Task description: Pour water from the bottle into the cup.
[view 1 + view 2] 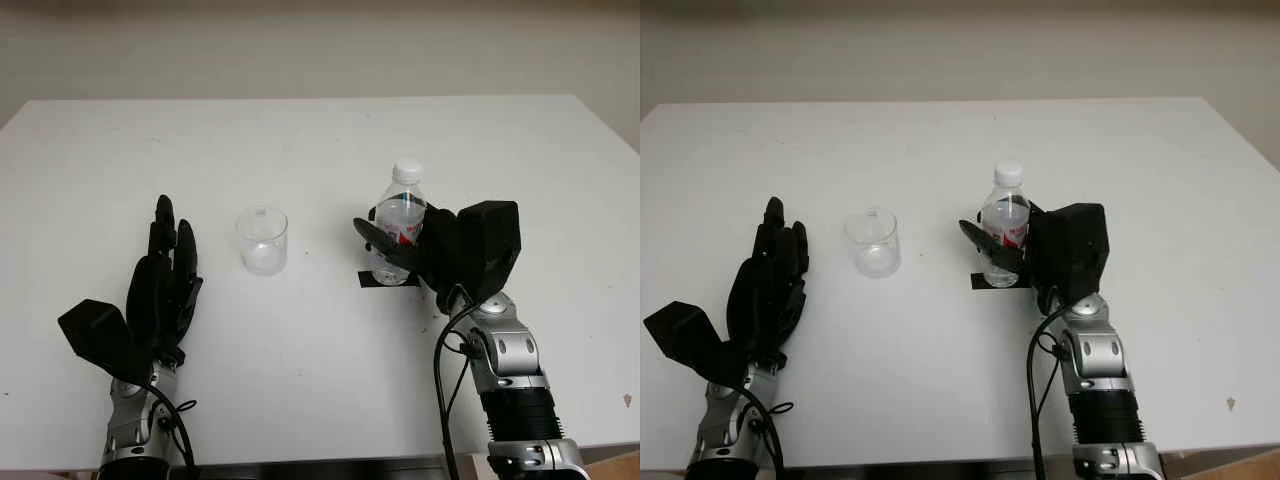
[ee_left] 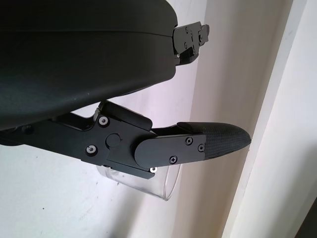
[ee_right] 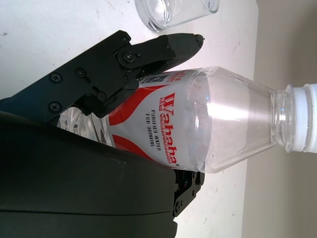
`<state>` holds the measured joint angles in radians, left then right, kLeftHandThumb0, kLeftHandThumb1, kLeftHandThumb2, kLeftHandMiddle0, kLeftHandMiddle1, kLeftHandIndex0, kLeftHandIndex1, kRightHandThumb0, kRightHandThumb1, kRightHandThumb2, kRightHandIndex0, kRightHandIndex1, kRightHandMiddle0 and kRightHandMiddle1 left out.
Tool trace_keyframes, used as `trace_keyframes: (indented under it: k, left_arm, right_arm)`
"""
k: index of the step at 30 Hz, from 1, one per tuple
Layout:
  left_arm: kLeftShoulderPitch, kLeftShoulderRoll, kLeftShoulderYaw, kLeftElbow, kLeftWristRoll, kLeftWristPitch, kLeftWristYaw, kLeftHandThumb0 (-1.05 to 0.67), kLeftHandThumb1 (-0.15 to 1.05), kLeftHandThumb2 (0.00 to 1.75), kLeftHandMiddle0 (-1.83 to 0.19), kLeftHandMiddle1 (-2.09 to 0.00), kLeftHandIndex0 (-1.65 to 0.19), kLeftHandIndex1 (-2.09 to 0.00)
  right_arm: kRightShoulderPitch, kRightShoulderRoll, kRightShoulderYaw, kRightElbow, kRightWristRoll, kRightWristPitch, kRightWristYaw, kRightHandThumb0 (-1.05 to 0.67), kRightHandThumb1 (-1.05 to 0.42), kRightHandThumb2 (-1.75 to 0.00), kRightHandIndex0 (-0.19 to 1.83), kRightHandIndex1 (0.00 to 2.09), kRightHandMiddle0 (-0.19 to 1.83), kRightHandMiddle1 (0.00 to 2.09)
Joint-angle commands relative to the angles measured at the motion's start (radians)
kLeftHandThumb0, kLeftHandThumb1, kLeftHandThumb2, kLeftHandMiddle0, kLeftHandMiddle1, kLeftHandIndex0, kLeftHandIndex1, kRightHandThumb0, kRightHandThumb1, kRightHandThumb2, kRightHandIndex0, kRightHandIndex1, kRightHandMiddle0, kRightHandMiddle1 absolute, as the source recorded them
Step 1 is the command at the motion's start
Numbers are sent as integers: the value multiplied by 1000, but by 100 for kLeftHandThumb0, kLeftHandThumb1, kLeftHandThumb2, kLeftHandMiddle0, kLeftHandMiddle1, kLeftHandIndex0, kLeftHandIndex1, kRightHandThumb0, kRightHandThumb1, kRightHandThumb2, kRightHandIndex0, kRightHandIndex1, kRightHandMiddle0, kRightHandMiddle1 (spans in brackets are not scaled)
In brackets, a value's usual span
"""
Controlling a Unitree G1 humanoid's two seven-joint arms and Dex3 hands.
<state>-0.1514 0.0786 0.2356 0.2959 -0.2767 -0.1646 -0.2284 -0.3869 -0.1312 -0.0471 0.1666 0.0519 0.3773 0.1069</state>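
Big white table [image 1: 320, 150] under everything. Right robot hand [image 1: 425, 245] on the right side of the table, wrapped around the bottle [image 1: 400, 225], black fingers [image 3: 148, 54] pressed against the red and white label. Left robot hand [image 1: 165, 285] on the left side of the table, near the front edge, open and holding nothing, fingers pointing away toward the far side. Bottle standing upright a little right of the middle, clear, with a white cap [image 1: 407, 171] screwed on top. Bottom of the bottle on or just over a small black mark [image 1: 385, 279] on the table; cannot tell if touching. Cup [image 1: 262, 240] clear and small, standing upright between the two hands, just beside the left robot hand and a bit apart from the bottle. Cannot tell if any water in the cup. Cup rim [image 2: 168, 186] also seen close under the left robot hand's finger in the left wrist view. Cup [image 3: 173, 12] seen past the right fingers in the right wrist view.
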Motion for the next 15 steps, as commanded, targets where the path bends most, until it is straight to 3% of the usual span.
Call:
trace_keyframes:
  k: [1, 15]
  left_arm:
    - [43, 4, 5, 30, 0, 11, 0, -75, 105, 49, 19, -4, 18, -5]
    - [40, 9, 9, 25, -1, 24, -5, -76, 105, 48, 19, -5, 18, -5]
  right_arm:
    - [-17, -2, 3, 6, -3, -22, 1, -42, -105, -47, 156, 209, 94, 209]
    - [-12, -1, 5, -4, -4, 12, 19, -42, -105, -46, 155, 209, 96, 209]
